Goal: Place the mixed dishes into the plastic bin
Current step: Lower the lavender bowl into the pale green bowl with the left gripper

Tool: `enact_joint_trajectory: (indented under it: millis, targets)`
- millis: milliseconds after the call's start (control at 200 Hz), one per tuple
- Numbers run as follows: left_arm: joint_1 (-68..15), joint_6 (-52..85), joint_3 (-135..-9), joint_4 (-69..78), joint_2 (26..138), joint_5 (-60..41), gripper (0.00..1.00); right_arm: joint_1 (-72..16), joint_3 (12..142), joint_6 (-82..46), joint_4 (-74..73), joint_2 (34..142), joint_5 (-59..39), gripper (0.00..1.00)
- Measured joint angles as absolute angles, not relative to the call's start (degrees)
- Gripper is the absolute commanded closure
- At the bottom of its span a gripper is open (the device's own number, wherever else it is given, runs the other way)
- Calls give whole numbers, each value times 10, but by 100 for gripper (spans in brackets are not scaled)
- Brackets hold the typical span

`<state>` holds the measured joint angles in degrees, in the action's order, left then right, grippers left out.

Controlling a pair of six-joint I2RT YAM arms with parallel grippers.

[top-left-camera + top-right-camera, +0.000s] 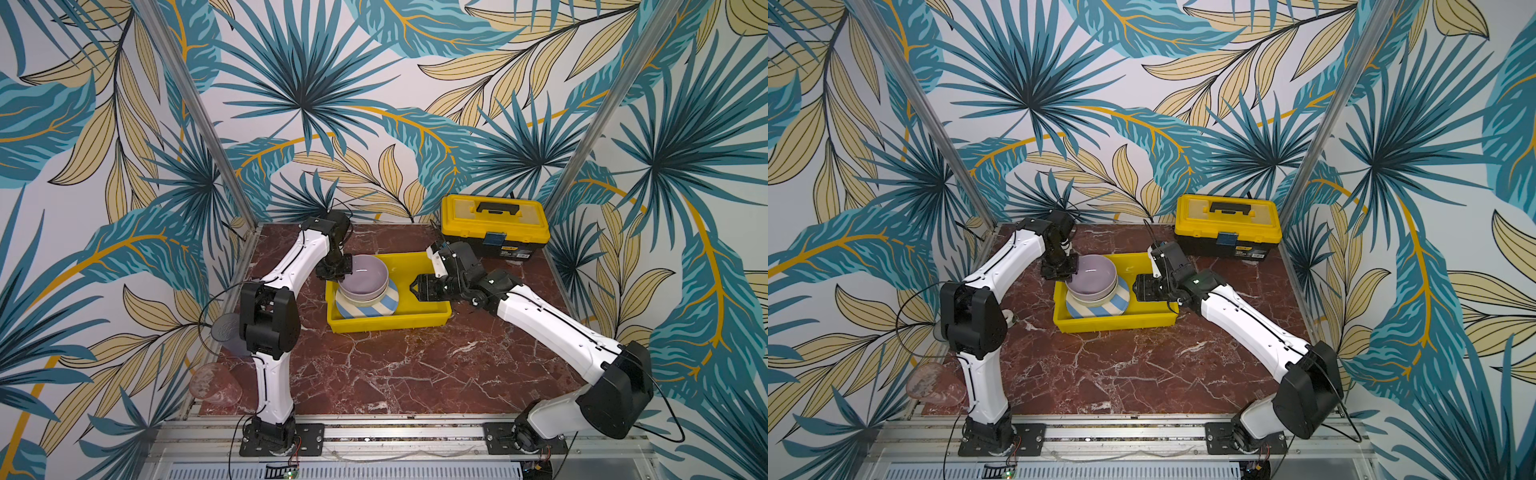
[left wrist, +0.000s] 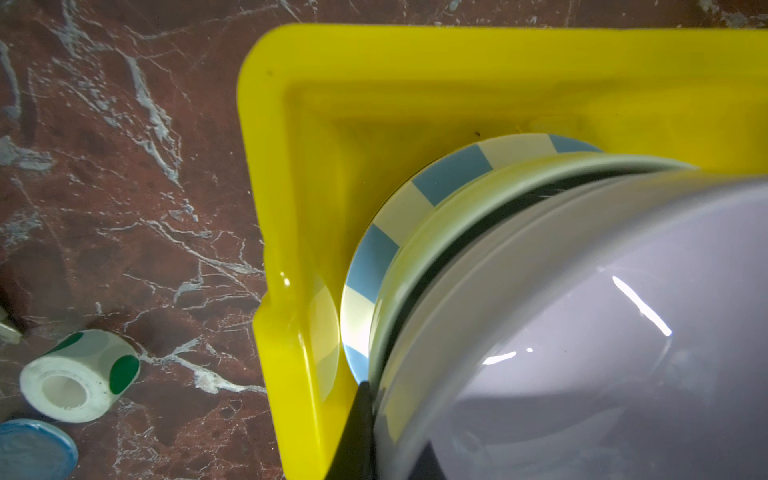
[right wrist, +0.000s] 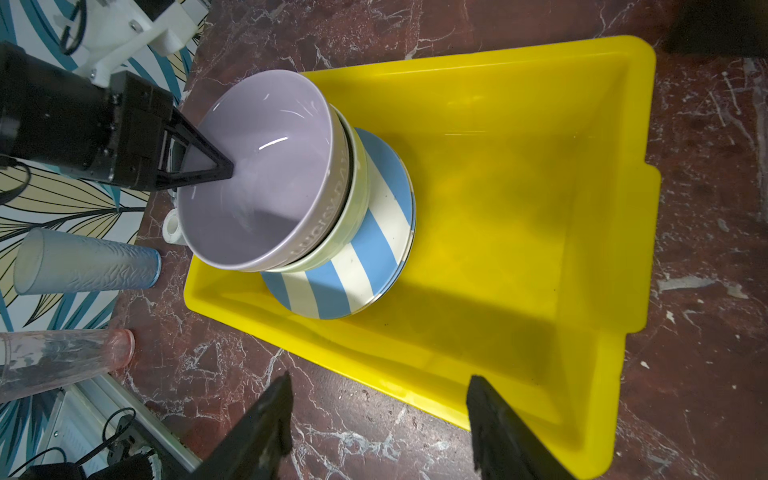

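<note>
The yellow plastic bin (image 1: 390,325) (image 1: 1117,323) (image 2: 374,75) (image 3: 540,208) holds a blue-white striped plate (image 1: 376,309) (image 1: 1100,311) (image 2: 451,176) (image 3: 365,266). A pale green bowl (image 1: 362,298) (image 2: 415,266) (image 3: 353,208) sits on the plate. The lilac bowl (image 1: 365,272) (image 1: 1094,270) (image 2: 602,332) (image 3: 266,166) is nested in it, tilted. My left gripper (image 1: 345,270) (image 1: 1069,270) (image 2: 386,415) (image 3: 216,170) is shut on the lilac bowl's rim. My right gripper (image 1: 419,286) (image 1: 1140,286) (image 3: 380,380) is open and empty over the bin's right side. Two tumblers (image 1: 226,332) (image 1: 214,384) (image 3: 83,262) stand at the table's left edge.
A yellow-and-black toolbox (image 1: 494,224) (image 1: 1227,226) stands at the back right, close behind the right wrist. A white roll with green dots (image 2: 79,374) lies on the marble left of the bin. The left arm's elbow (image 1: 268,320) hides part of one tumbler.
</note>
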<state>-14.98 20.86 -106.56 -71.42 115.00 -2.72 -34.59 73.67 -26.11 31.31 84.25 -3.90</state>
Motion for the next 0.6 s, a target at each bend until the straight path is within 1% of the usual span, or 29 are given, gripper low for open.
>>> enact_joint_trajectory:
  millis: [601]
  targets:
    - [-150,208,-1072,-710,1152,-34,80,-346,737,-261,313,844,-39,32]
